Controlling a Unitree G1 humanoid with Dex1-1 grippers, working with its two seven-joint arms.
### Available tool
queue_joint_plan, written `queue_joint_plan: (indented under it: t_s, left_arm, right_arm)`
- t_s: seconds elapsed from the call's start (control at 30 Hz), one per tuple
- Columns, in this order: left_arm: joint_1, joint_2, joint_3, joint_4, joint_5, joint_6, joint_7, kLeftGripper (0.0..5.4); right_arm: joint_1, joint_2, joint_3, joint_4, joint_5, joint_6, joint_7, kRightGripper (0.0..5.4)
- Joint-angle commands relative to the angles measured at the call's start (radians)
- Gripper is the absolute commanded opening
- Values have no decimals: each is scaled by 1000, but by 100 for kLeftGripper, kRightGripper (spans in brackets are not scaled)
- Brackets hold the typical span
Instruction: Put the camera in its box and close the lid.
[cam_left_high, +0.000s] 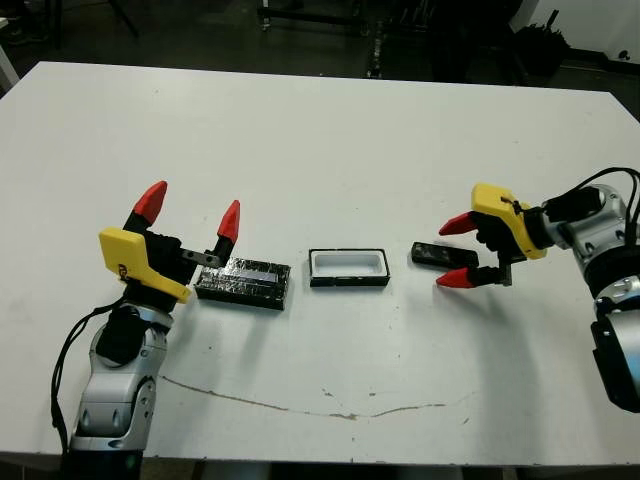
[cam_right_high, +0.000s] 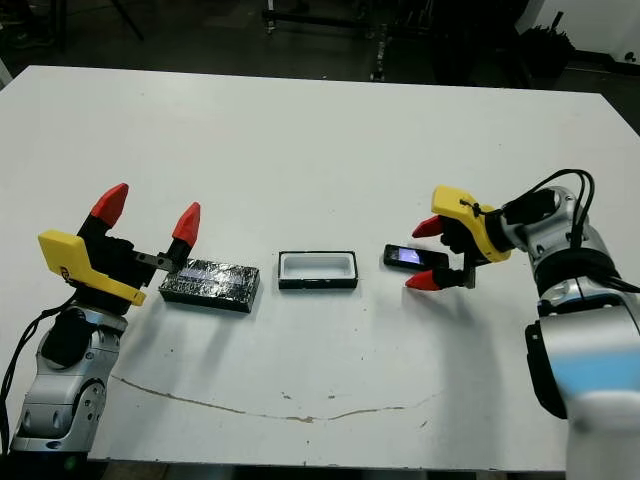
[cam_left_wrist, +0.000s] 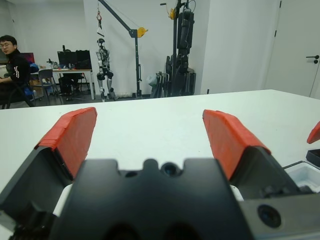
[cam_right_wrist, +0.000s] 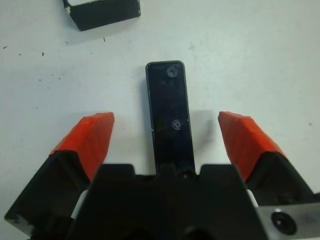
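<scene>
Partly cut off in the right wrist view: the box (cam_right_wrist: 102, 12), only a corner showing; in the same view, the near end of the camera (cam_right_wrist: 170, 112) hidden behind the gripper's black body. Lying flat on the white table (cam_left_high: 320, 130), toward the right edge, between the spread red fingers of the right gripper (cam_left_high: 457, 251), untouched by either. Just beside it, centred well back from the front edge, the box, open and white-lined. Further left, the lid (cam_left_high: 243, 282), glossy, close by the left gripper (cam_left_high: 190, 210), fingers wide apart, raised, holding nothing.
</scene>
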Motion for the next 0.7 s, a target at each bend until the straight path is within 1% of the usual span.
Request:
queue_joint_plan:
  t_s: [0.03,0.13,0.23,0.37,0.47,0.53,0.7]
  left_arm:
    - [3,7,5,0,2,9,-1,540]
    - [4,7,5,1,1,8,-1,540]
    - [2,7,5,0,-8,12,-6,540]
    - [1,8,3,2,-5,9,-5,540]
    - [1,7,3,2,5,6,3,540]
    - [3,7,3,-1,5,10,3,540]
    - [5,3,5,8,4,-7,0,540]
  right_arm:
    - [23,10,3,14,-12,-1,-4,539]
    - [20,19,8,26,-19,47,-4,539]
    - [29,22,8,25,-19,46,-6,539]
    - [27,27,28,23,-41,115,-32,498]
    - [28,29,32,17,-39,157,-37,458]
    - [32,29,39,10,-43,167,-44,437]
    - [50,26,60,-9,-57,134,-73,383]
